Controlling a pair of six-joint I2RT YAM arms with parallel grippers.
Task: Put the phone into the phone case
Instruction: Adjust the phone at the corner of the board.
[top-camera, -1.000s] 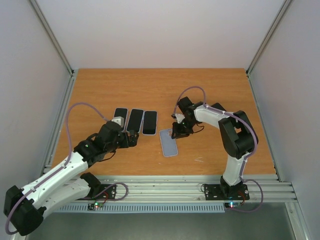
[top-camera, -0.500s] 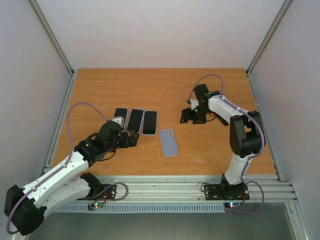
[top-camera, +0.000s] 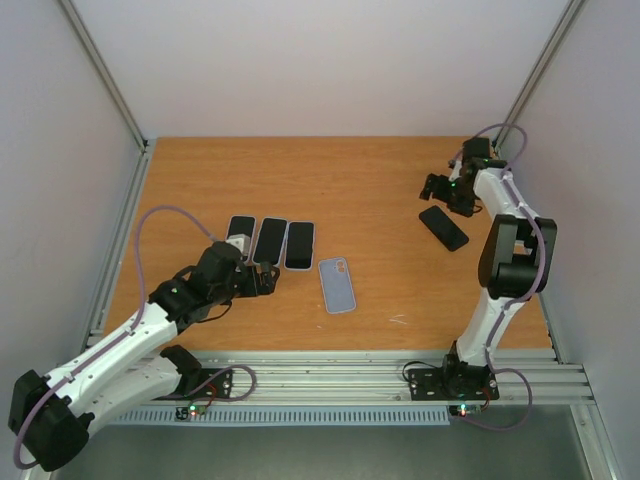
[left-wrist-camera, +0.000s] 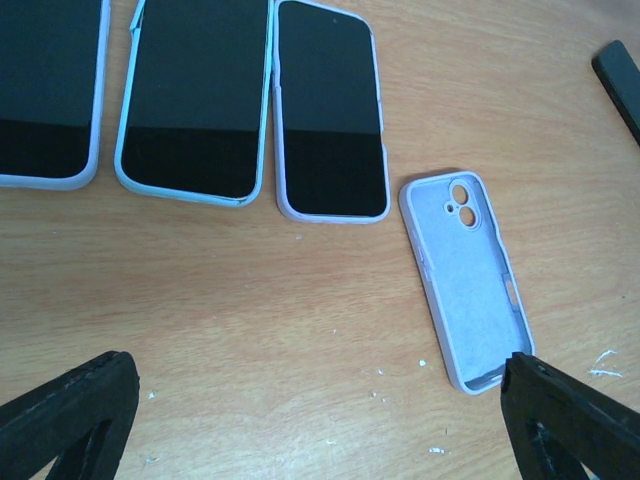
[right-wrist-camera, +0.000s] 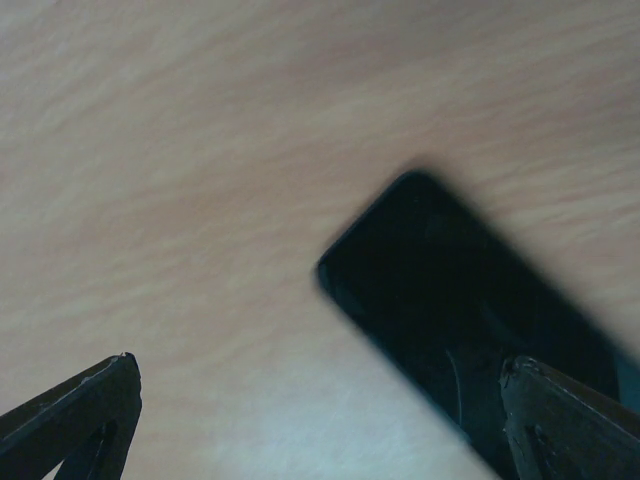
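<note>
An empty pale lilac phone case (top-camera: 337, 285) lies inner side up at mid-table, also seen in the left wrist view as the case (left-wrist-camera: 468, 280). A bare black phone (top-camera: 443, 227) lies flat at the right. My right gripper (top-camera: 438, 189) hovers open just beyond its far end. In the right wrist view the phone (right-wrist-camera: 460, 310) lies diagonally, reaching the right finger of the open gripper (right-wrist-camera: 320, 400). My left gripper (top-camera: 266, 279) stands open left of the case. The left wrist view shows that gripper (left-wrist-camera: 320, 400) with only bare table between its fingers.
Three phones in pale cases lie side by side, screens up, left of the empty case: one (top-camera: 240, 238), a second (top-camera: 270, 240), a third (top-camera: 299, 245). The black phone's corner (left-wrist-camera: 622, 75) shows at the top right of the left wrist view. Walls enclose the wooden table (top-camera: 330, 180).
My right arm has swung away from the empty case to the far right and its jaws have opened. The black phone has come into view. The left arm has not moved.
</note>
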